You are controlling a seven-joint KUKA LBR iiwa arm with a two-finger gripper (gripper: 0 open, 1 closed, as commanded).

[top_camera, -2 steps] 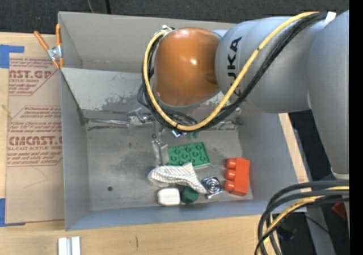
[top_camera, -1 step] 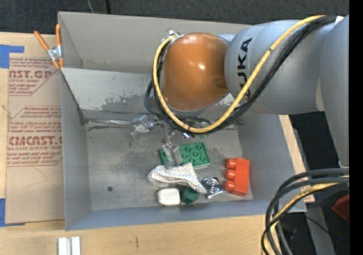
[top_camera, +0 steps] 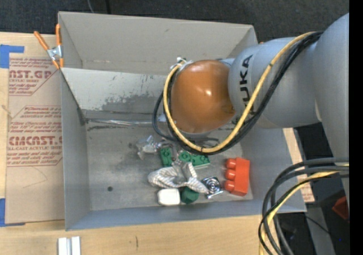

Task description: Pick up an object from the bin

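Camera view: the arm [top_camera: 283, 83] was seen reaching in from the right, with its orange wrist cover [top_camera: 199, 96] hung over the middle of the grey bin [top_camera: 74, 134]. Yellow and black cables [top_camera: 170, 115] were looped round the cover.

The gripper [top_camera: 184, 157] was mostly hidden under that cover, with only a grey bit seen at its lower edge. Jaw state: could not be told.

The gripper was placed over a small heap at the bin's lower middle. Nearest to it, a flat green brick [top_camera: 197, 161] was seen just below the cover's edge, with a second green piece [top_camera: 165, 155] just beside it to the left. Whether either was touched could not be told.

Below those, a crumpled grey-white patterned thing [top_camera: 166, 178], a small white block [top_camera: 168, 196], a dark green lump [top_camera: 189, 195] and a shiny metal piece [top_camera: 212, 185] were packed close together. A red-orange brick [top_camera: 237, 176] was lying at the heap's right end. A small metal bit [top_camera: 148, 146] was noted to the left, apart from the heap.
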